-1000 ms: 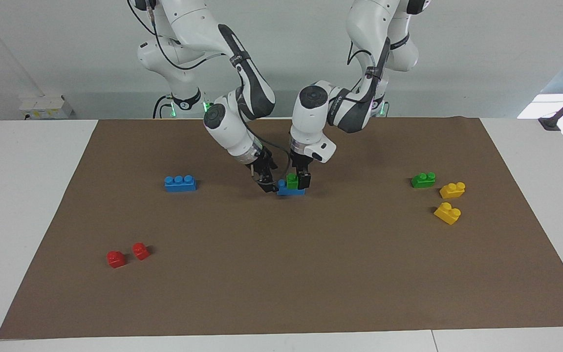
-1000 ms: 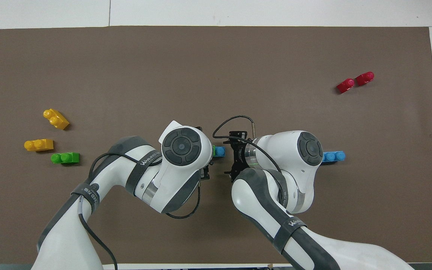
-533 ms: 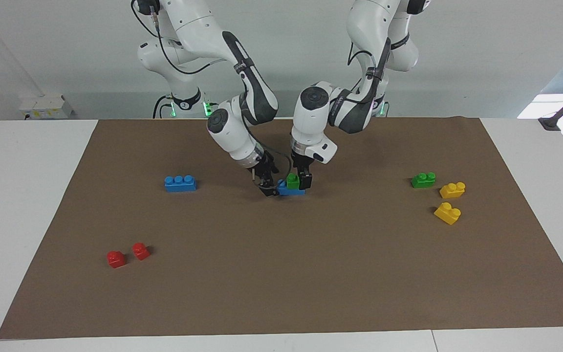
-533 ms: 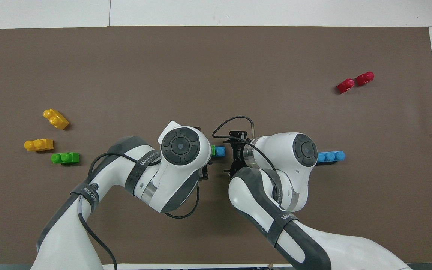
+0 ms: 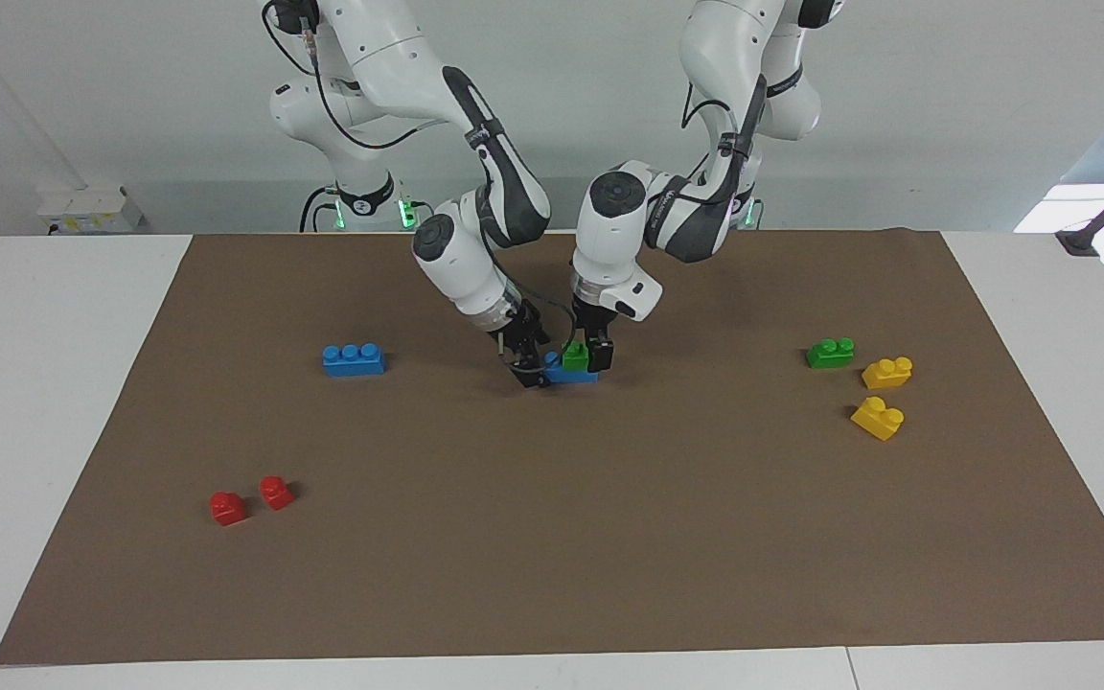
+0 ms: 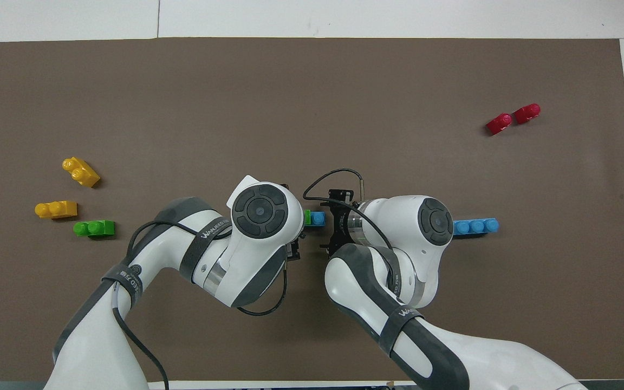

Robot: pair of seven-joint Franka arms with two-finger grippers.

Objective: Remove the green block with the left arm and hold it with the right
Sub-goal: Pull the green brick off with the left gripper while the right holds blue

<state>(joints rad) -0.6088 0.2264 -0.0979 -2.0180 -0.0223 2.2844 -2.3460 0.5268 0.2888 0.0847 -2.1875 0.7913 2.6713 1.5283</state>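
Note:
The green block [image 5: 571, 358] sits stacked on a blue brick [image 5: 571, 376] in the middle of the brown mat, with one blue stud left bare toward the right arm's end. My left gripper [image 5: 587, 358] is down around the green block. My right gripper [image 5: 533, 372] stands open and tilted at the bare end of the blue brick, low by the mat. From above, the wrists hide most of the stack. Only a green sliver [image 6: 307, 218] and the blue end [image 6: 318, 218] show between them.
A second green brick [image 5: 830, 353] and two yellow bricks [image 5: 886, 372] [image 5: 877, 418] lie toward the left arm's end. A lone blue brick [image 5: 353, 358] lies toward the right arm's end. Two red pieces [image 5: 227, 507] [image 5: 275, 492] lie farther from the robots.
My right arm has shifted a little toward the stack, bringing its gripper closer to the blue brick's end. The left gripper has stayed at the green block.

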